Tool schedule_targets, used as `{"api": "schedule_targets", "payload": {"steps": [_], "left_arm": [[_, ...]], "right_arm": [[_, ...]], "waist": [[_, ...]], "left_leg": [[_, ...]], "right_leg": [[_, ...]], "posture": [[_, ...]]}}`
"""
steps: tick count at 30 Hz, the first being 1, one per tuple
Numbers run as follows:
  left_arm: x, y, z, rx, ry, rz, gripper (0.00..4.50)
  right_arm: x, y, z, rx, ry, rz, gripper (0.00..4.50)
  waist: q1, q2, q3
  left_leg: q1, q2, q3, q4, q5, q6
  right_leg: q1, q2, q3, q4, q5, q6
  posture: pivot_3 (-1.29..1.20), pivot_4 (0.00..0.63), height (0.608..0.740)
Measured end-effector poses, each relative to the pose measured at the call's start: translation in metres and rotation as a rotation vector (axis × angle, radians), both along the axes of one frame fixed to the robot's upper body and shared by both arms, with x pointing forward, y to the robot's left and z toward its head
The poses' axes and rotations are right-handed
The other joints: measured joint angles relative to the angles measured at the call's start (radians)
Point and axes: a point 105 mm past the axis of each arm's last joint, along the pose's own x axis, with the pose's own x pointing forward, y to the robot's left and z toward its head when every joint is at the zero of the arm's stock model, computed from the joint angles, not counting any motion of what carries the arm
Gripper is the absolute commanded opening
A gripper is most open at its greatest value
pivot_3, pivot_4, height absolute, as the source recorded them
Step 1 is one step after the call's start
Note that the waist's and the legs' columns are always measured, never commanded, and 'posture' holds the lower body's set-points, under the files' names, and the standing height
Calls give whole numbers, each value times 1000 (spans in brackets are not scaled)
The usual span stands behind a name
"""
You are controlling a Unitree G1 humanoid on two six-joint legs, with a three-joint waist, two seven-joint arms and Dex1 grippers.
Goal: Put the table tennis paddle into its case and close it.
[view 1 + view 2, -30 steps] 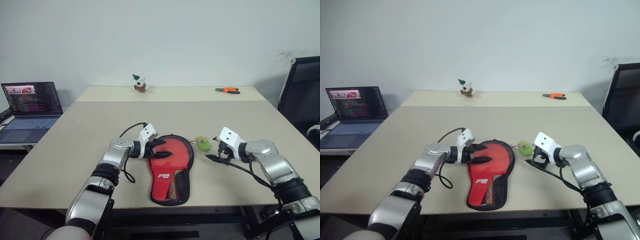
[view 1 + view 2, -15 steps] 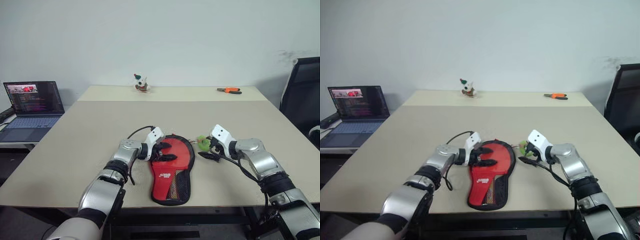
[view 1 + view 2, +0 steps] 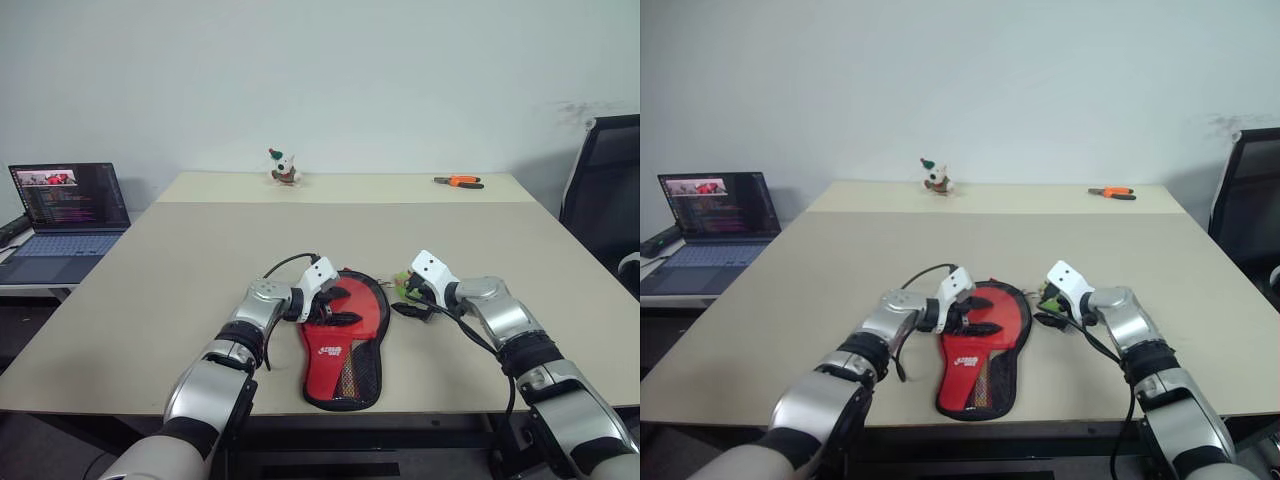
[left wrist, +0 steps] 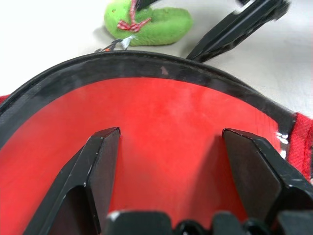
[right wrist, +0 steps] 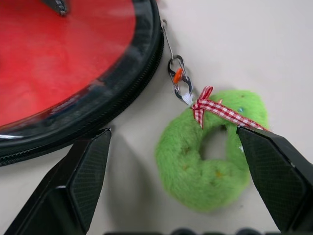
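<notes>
Far off at nine o'clock an open laptop (image 3: 65,215) with a glowing screen sits on a side desk. The big table (image 3: 180,260) is smooth, flat and pale beige.

Near the front edge, the left gripper (image 3: 338,306) hangs over the round head of the table tennis paddle (image 3: 340,325), its two hard black fingers (image 4: 100,161) spread apart with nothing between them. In the left wrist view the flat red rubber looks smooth and a little shiny under those fingers.

The paddle lies inside the case (image 3: 372,345), a soft black pouch shaped like the paddle. Its thick black zip rim curves around the red face, and the case lies zipped shut. The handle end points toward six o'clock, the round end toward twelve.

Just beside the case at two o'clock lies a fuzzy green ring-shaped tag (image 5: 210,156) with a red checked ribbon, hooked to the case by a small metal clip (image 5: 180,81). The right gripper (image 3: 410,298) hangs over it with its fingers (image 5: 85,176) wide apart, one on each side, holding nothing.

Far back sit a small toy figure (image 3: 281,168) at twelve o'clock and orange-handled pliers (image 3: 457,181) at one o'clock. A black chair (image 3: 605,190) stands at three o'clock.
</notes>
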Motion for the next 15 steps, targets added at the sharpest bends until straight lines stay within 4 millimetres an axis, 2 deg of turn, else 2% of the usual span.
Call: {"api": "schedule_targets", "payload": {"steps": [3,10,14,15], "left_arm": [[-1,-1,-1,-1,-2,-5,3647],[-2,-2,-2,-2,-4,-4,3647],[-2,-3,-4,-4,-1,-1,3647],[-2,-3,-5,-4,-3,-2,3647]], "right_arm": [[5,-2,-1,-1,18,-25,3951],[10,-8,-2,-28,13,-42,1600],[9,-22,6,-105,-47,-27,208],[7,-27,9,-124,-72,-15,25]], "waist": [[0,0,0],[0,1,-1],[1,1,-1],[2,1,-1]], "left_leg": [[1,0,0,0,0,0],[1,0,0,0,0,0],[1,-1,0,0,0,0],[1,-1,0,0,0,0]], "right_leg": [[1,0,0,0,0,0],[1,0,0,1,0,0],[1,0,0,1,0,0],[1,0,0,0,0,0]], "posture": [[0,150,740],[0,150,740],[0,150,740],[0,150,740]]}}
